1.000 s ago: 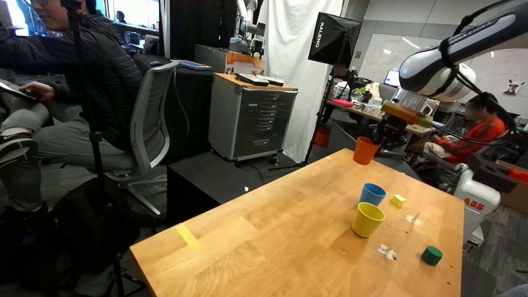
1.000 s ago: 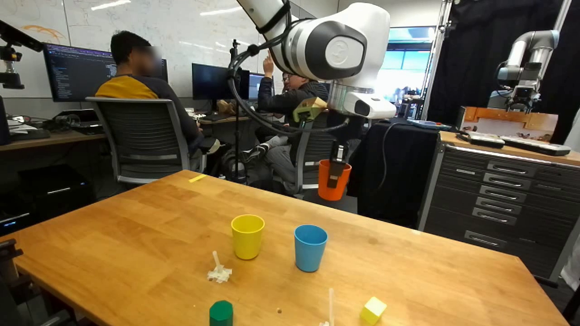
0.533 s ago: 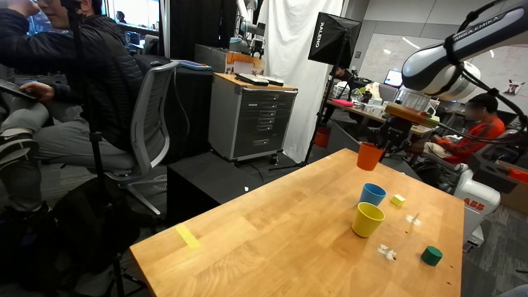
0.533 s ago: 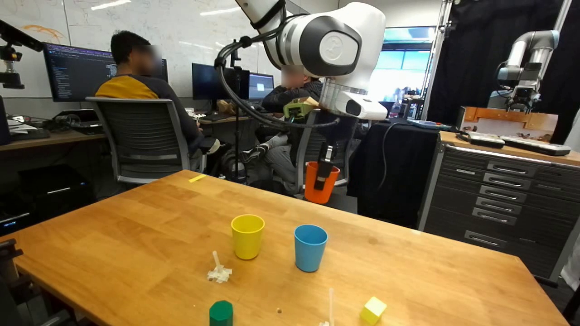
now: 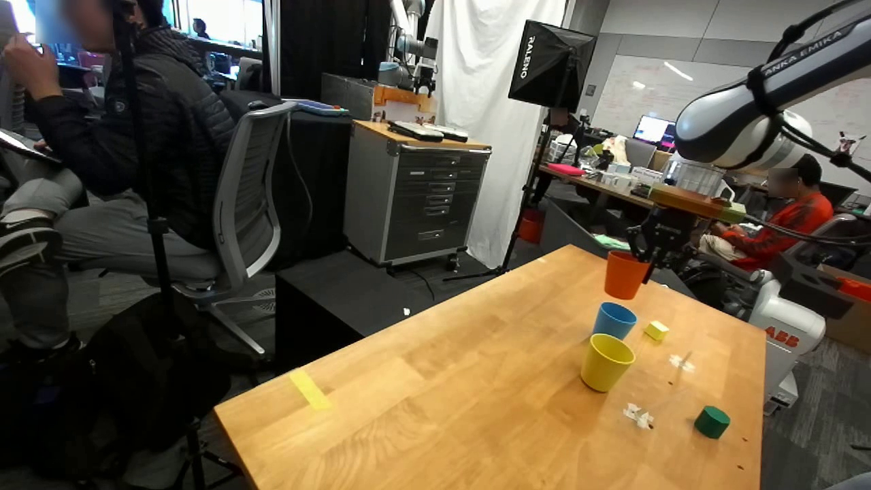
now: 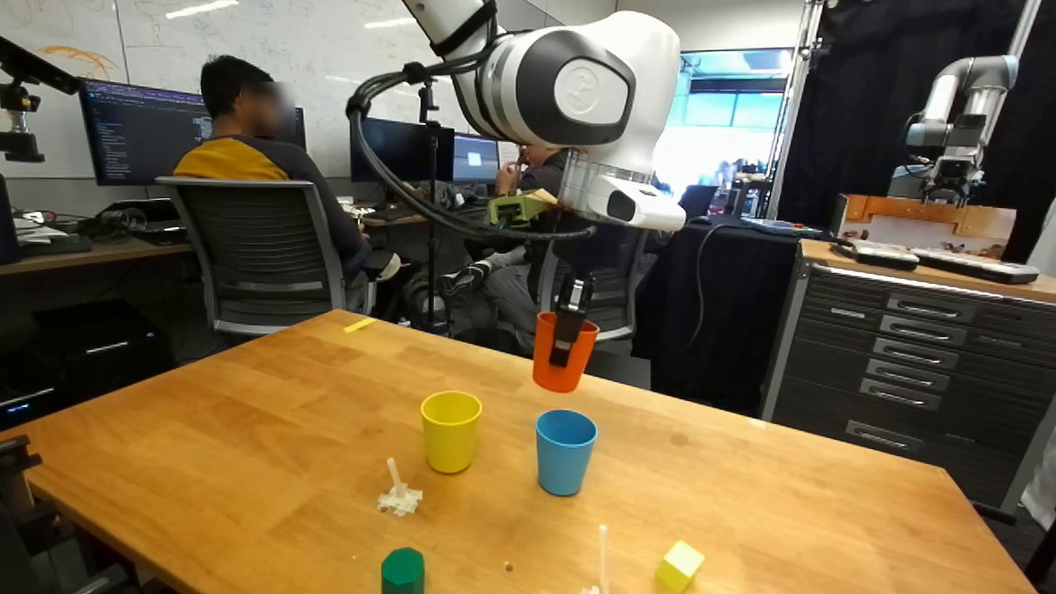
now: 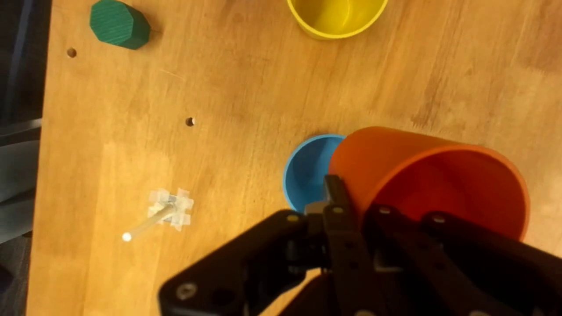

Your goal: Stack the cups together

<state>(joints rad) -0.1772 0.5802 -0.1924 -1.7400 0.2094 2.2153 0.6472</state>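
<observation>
Plastic in mid-air: orange cup [image 5: 625, 276] hanging near the blue cup [image 6: 565, 455]

The tool [image 7: 358, 197] is straddling the rim and pinching the orange cup by its wall, pressing from inside and outside. That cup is leaning slightly and hanging above the bench [image 6: 272, 429], apart from the blue cup, which is standing upright; the yellow cup [image 6: 450, 435] is standing upright nearby.

All three are probably behaving as light, stiff, slippery pieces, thin walls perhaps flexing under a hard squeeze. A one-wall pinch is likely inviting swivel, so moderate pressure just below the rim is looking wisest, leaving the base free for nesting.
</observation>
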